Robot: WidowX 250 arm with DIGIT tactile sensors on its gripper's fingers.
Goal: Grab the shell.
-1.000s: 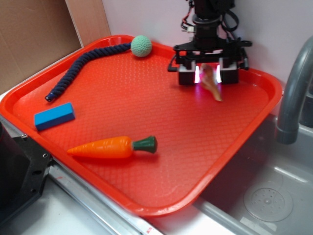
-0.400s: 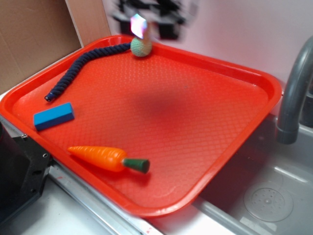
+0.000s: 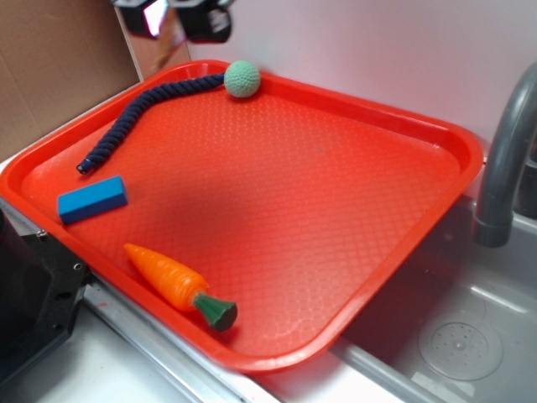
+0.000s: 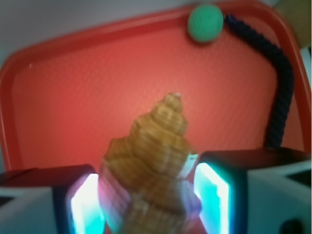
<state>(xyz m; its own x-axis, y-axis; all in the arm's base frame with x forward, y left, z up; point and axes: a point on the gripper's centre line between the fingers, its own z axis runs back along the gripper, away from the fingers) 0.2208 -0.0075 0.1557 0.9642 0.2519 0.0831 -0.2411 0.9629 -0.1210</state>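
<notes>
- The claw (image 4: pixel 148 195) is closed on the shell (image 4: pixel 153 165): in the wrist view its two lit pads (image 4: pixel 212 192) press the wide ribbed body from both sides, and the tan-and-cream spiral points away from the camera, tip out past the pads
- In the exterior view the claw (image 3: pixel 172 18) sits at the top edge of the frame, lifted clear of the red tray (image 3: pixel 453 180) and above its far left corner; it is blurred and partly cut off, with a tan sliver of the shell (image 3: pixel 168 46) hanging under it
- Directly below the claw in the wrist view lies bare red tray (image 4: pixel 73 87) surface
- Nearest the claw on the tray is the dark blue braided rope (image 3: pixel 138 113), which curves from the far corner toward the left rim; in the wrist view the rope (image 4: pixel 280 87) runs down the right side
- The green knitted ball (image 3: pixel 242 78) rests at the rope's far end, touching it, just beside the claw's spot; in the wrist view the ball (image 4: pixel 205 23) shows near the top
- Farther from the claw, a blue block (image 3: pixel 93 199) lies by the left rim, apart from the rope's loose end
- Farthest from the claw on the tray, the toy carrot (image 3: pixel 176 284) lies near the front rim, green stem toward the front edge
- Beyond the tray's right side, well away from the claw, stand a grey faucet (image 3: pixel 503 159) and a sink basin (image 3: pixel 453 336)
</notes>
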